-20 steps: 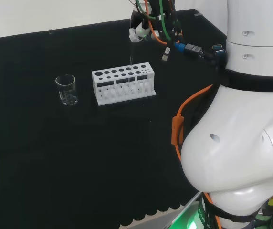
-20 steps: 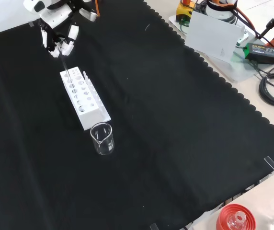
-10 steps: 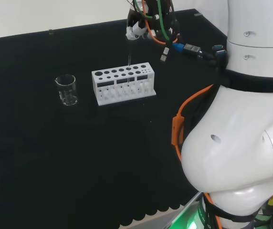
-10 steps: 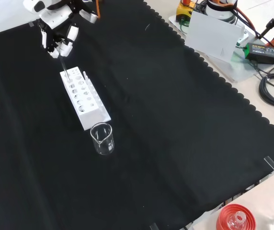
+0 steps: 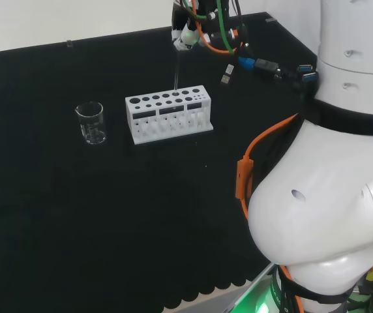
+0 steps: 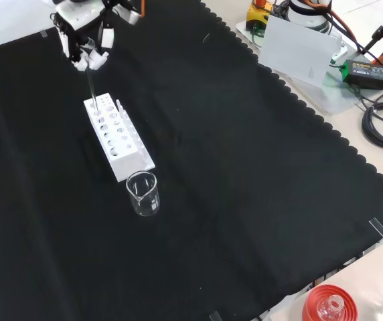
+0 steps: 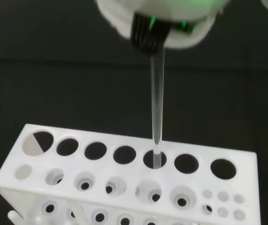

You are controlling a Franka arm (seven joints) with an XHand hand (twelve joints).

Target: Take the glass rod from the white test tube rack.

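Note:
The white test tube rack (image 5: 168, 115) (image 6: 116, 139) (image 7: 124, 187) stands on the black cloth. A thin clear glass rod (image 7: 157, 103) (image 5: 176, 70) (image 6: 92, 83) hangs upright over it, its lower tip at the mouth of a back-row hole in the wrist view. The hand (image 5: 188, 32) (image 6: 84, 40) (image 7: 160, 18) is above the rack's end, fingers pinched on the rod's top.
An empty glass beaker (image 5: 91, 122) (image 6: 142, 192) stands beside the rack's other end. In the front view a red ribbed stand (image 6: 328, 304) with a flask sits at the near edge, and cables and boxes lie off the cloth at the right.
The hand has risen with the rod, drawing it most of the way up out of the rack hole. Rack and beaker have stayed put.

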